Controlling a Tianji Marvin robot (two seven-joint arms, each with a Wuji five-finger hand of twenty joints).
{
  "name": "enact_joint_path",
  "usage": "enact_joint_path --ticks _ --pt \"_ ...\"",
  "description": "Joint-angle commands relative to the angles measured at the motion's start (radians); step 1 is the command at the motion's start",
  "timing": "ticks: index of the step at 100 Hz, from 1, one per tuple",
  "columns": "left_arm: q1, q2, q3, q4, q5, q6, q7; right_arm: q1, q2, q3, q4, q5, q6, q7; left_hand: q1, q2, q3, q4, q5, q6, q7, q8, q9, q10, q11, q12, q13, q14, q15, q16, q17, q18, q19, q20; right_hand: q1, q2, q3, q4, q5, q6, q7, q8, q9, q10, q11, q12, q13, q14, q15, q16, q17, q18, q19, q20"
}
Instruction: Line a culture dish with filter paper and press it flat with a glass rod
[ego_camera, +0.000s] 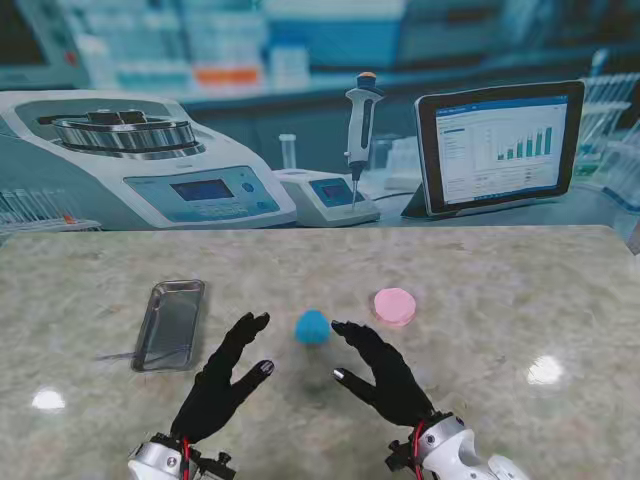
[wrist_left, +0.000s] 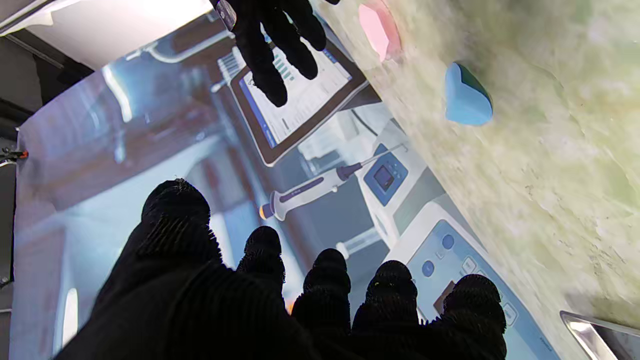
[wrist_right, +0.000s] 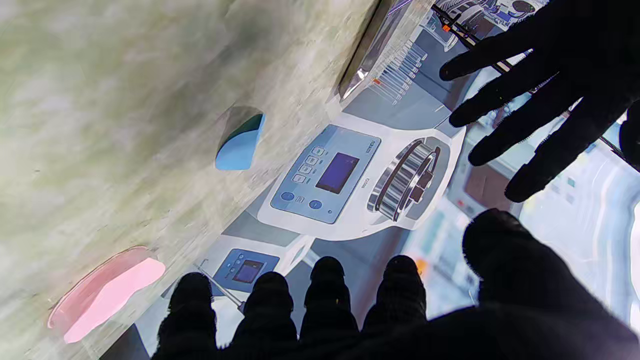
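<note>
On the marbled desk (ego_camera: 500, 300), near its middle, a small blue round object (ego_camera: 313, 326) is seen, and just to its right, slightly farther from me, a pink round dish-like object (ego_camera: 394, 306); which of them is the culture dish and which the filter paper cannot be told. The two are set close together but apart. To the left of the blue object a shallow metal tray (ego_camera: 170, 323) is laid, with a thin rod-like line at its near left edge, too faint to identify. Nearer to me, two black-gloved hands are held with palms facing each other, on either side of the blue object and short of it. The left hand (ego_camera: 222, 380) is empty, its fingers (wrist_left: 175, 210) spread apart. The right hand (ego_camera: 383, 368) is likewise empty with fingers (wrist_right: 325, 280) apart. A printed laboratory backdrop is seen behind the desk.
</note>
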Motion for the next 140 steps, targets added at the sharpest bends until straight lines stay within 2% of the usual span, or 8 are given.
enact_joint_path --ticks 1,42,47,83,97,113,122,140 --pt "0.008 0.002 -0.001 -0.007 -0.001 -0.006 -0.005 -0.006 -0.001 -0.005 0.002 -0.002 0.003 -0.001 -0.002 0.038 -0.016 0.016 -0.014 -0.02 0.024 0.015 -0.022 -0.02 -0.001 0.015 -0.029 -0.033 -0.011 0.015 -0.002 -0.029 -0.045 0.002 0.01 -0.018 -0.014 -0.01 0.002 -0.036 0.014 0.016 -0.016 -0.04 0.008 0.01 -0.015 -0.011 -0.02 0.015 -0.014 -0.001 0.003 0.02" --pt "0.015 0.002 -0.015 -0.021 -0.017 -0.015 -0.013 0.008 -0.005 -0.012 0.003 0.0 0.013 -0.012 0.003 0.039 -0.015 0.016 -0.013 -0.018 0.03 0.017 -0.021 -0.02 0.001 0.026 -0.029 -0.035 -0.011 0.017 -0.002 -0.028 -0.045 0.004 0.019 -0.017 -0.014 -0.009 -0.001 -0.034 0.021 0.074 -0.011 -0.038 0.03 0.012 -0.014 -0.01 -0.018 0.028 -0.016 0.002 0.008 0.039" --pt "0.018 0.003 -0.019 -0.023 -0.017 -0.019 -0.018 0.009 -0.006 -0.015 0.003 -0.003 0.016 -0.019 0.003 0.04 -0.015 0.016 -0.014 -0.019 0.03 0.018 -0.021 -0.022 0.001 0.027 -0.03 -0.035 -0.012 0.017 -0.002 -0.029 -0.045 0.004 0.032 -0.015 -0.019 -0.006 -0.006 -0.035 0.018 0.14 -0.011 -0.037 0.044 0.008 -0.012 -0.009 -0.018 0.039 -0.018 0.006 0.015 0.063" --pt "0.037 0.006 -0.053 -0.03 -0.024 -0.042 -0.039 0.018 -0.006 -0.03 -0.009 -0.038 0.042 -0.034 0.008 0.045 -0.016 0.015 -0.009 -0.015 0.042 0.023 -0.02 -0.018 0.002 0.033 -0.029 -0.034 -0.01 0.018 -0.001 -0.029 -0.045 0.005 0.055 -0.012 -0.018 0.008 -0.007 -0.041 0.023 0.184 -0.006 -0.036 0.065 0.01 -0.002 -0.004 -0.002 0.049 -0.02 0.018 0.045 0.089" --pt "0.038 0.008 -0.056 -0.031 -0.023 -0.045 -0.047 0.016 -0.002 -0.015 -0.024 -0.055 0.055 -0.021 0.008 0.045 -0.017 0.015 -0.01 -0.014 0.047 0.026 -0.02 -0.017 0.005 0.041 -0.028 -0.034 -0.008 0.023 -0.001 -0.029 -0.043 0.008 0.065 -0.009 -0.029 0.017 -0.016 -0.044 0.035 0.269 -0.006 -0.035 0.098 0.014 0.003 0.014 0.031 0.065 -0.034 0.037 0.125 0.116" --pt "0.037 0.01 -0.055 -0.033 -0.019 -0.044 -0.054 0.02 0.005 0.017 -0.038 -0.092 0.085 0.004 0.008 0.045 -0.017 0.015 -0.01 -0.014 0.051 0.028 -0.02 -0.017 0.004 0.045 -0.029 -0.032 -0.008 0.026 -0.002 -0.029 -0.043 0.011 0.074 -0.007 -0.035 0.018 -0.028 -0.044 0.097 0.369 -0.001 -0.02 0.166 0.043 0.017 0.05 0.111 0.094 -0.04 0.057 0.229 0.097" --pt "0.038 0.011 -0.056 -0.033 -0.018 -0.046 -0.059 0.03 0.011 0.036 -0.044 -0.115 0.104 0.027 0.008 0.045 -0.017 0.015 -0.01 -0.013 0.052 0.029 -0.02 -0.017 0.004 0.047 -0.028 -0.035 -0.009 0.027 -0.002 -0.029 -0.043 0.011 0.084 -0.006 -0.039 0.018 -0.032 -0.044 0.16 0.38 0.001 -0.013 0.203 0.058 0.024 0.063 0.156 0.102 -0.042 0.067 0.302 0.083" --pt "0.038 0.015 -0.06 -0.034 -0.015 -0.051 -0.074 0.07 0.026 0.083 -0.04 -0.169 0.119 0.092 0.008 0.044 -0.017 0.015 -0.009 -0.014 0.053 0.029 -0.019 -0.017 0.005 0.05 -0.028 -0.033 -0.008 0.029 -0.002 -0.029 -0.043 0.013 0.082 -0.006 -0.039 0.021 -0.047 -0.048 0.274 0.318 0.001 0.002 0.249 0.074 0.049 0.086 0.221 0.122 -0.043 0.097 0.475 0.051"
